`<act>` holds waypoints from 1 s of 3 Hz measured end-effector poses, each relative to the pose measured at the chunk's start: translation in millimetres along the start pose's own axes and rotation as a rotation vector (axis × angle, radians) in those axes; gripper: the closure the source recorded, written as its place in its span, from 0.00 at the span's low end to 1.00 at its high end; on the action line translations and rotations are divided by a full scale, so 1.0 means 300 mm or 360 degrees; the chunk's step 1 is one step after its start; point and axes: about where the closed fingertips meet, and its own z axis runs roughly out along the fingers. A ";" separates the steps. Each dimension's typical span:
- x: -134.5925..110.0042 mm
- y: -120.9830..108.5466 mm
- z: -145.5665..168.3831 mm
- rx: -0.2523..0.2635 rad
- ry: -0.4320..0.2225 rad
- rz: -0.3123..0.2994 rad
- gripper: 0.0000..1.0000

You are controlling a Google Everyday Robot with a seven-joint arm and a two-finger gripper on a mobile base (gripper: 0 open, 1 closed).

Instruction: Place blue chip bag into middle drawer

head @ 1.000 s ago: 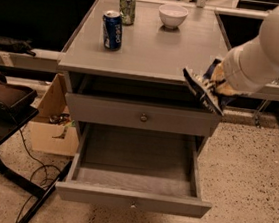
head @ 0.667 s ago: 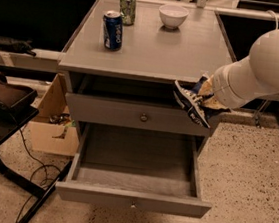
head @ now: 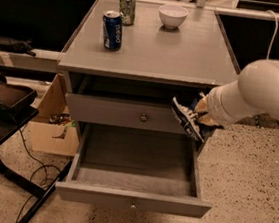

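Note:
The blue chip bag (head: 186,120) hangs tilted in my gripper (head: 196,115), in front of the right end of the closed upper drawer front (head: 124,114). The gripper is shut on the bag's right edge, and my white arm (head: 262,95) reaches in from the right. The middle drawer (head: 132,200) is pulled open below, with a bare grey floor and a small round knob on its front. The bag is above the drawer's back right corner.
On the grey table top (head: 186,53) stand a blue Pepsi can (head: 111,30), a green can (head: 126,7) and a white bowl (head: 172,15). A cardboard box (head: 52,126), a black stand (head: 2,105) and floor cables (head: 33,164) are to the left.
My arm has moved left and down with the chip bag, from beside the table's right edge to in front of the upper drawer front, over the open drawer.

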 end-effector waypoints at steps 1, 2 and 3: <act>0.035 0.181 0.212 -0.0079 -0.0047 0.0096 1.00; 0.124 0.339 0.458 -0.0120 -0.0112 0.0216 1.00; 0.185 0.445 0.671 -0.0122 -0.0193 0.0315 1.00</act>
